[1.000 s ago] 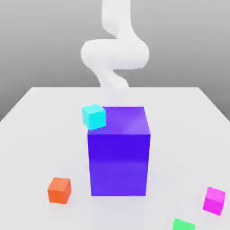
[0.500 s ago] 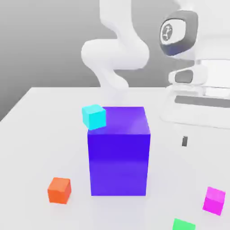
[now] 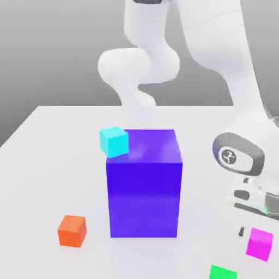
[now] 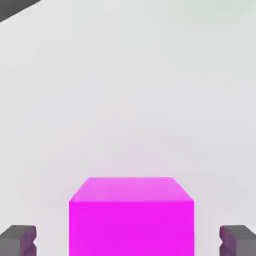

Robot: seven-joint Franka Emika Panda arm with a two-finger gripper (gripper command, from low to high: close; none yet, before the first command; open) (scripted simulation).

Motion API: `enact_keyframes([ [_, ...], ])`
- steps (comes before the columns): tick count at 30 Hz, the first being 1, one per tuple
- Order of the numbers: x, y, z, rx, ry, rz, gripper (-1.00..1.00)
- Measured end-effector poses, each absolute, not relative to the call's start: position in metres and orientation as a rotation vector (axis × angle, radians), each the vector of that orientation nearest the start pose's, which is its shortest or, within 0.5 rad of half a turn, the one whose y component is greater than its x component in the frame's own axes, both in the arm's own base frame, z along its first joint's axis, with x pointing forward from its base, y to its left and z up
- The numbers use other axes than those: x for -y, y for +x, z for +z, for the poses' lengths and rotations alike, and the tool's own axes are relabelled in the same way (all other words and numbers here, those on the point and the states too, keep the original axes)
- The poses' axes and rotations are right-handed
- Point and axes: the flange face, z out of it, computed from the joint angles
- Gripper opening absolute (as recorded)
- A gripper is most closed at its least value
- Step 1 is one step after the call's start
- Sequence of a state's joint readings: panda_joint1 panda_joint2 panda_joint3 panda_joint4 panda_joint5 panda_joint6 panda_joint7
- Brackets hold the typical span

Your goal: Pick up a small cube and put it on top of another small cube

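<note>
The small cube (image 3: pixel 259 243), bright magenta-pink, rests on the white table near the front at the exterior view's right. My gripper (image 3: pixel 255 231) is lowered right over it, the hand just above its top. In the hand view the small cube (image 4: pixel 131 215) sits between the two dark fingertips (image 4: pixel 17 240), with a gap of bare table on each side, so the gripper (image 4: pixel 127 241) is open around the cube and not touching it.
A big blue-violet block (image 3: pixel 144 185) stands mid-table. A cyan cube (image 3: pixel 114 141) shows at its upper left corner. An orange cube (image 3: pixel 72 230) lies front left, and a green cube (image 3: pixel 223 272) lies at the front edge near the pink one.
The arm has swung in from the upper right and dropped down, bringing the hand over the magenta-pink cube. None of the cubes has moved.
</note>
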State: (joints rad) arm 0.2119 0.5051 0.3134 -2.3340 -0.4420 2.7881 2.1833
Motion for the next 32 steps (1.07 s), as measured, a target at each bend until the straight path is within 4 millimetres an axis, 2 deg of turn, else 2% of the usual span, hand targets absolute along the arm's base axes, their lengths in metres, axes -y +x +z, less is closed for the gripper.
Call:
enact_keyframes([
  [4,-0.279,0.419,0.127,-1.871,-2.52,0.0,-1.0],
  [5,-0.28,0.419,0.132,-1.871,-2.519,0.001,-1.0],
  [9,-0.28,0.419,0.18,-1.872,-2.519,0.001,-1.0],
  [10,-0.276,0.423,0.187,-1.916,-2.486,-0.001,-1.0],
  [16,-0.239,0.465,0.211,-2.344,-2.091,-0.008,-1.0],
  [24,-0.176,0.518,0.238,-2.816,-1.389,-0.004,-1.0],
  [25,-0.168,0.523,0.239,-2.854,-1.308,-0.003,-1.0],
  [26,-0.165,0.527,0.231,-2.873,-1.265,-0.002,-1.0],
  [29,-0.161,0.529,0.19,-2.889,-1.229,-0.001,-1.0],
  [30,-0.161,0.529,0.182,-2.89,-1.227,-0.001,1.0],
  [32,-0.161,0.529,0.182,-2.89,-1.227,-0.001,1.0],
])
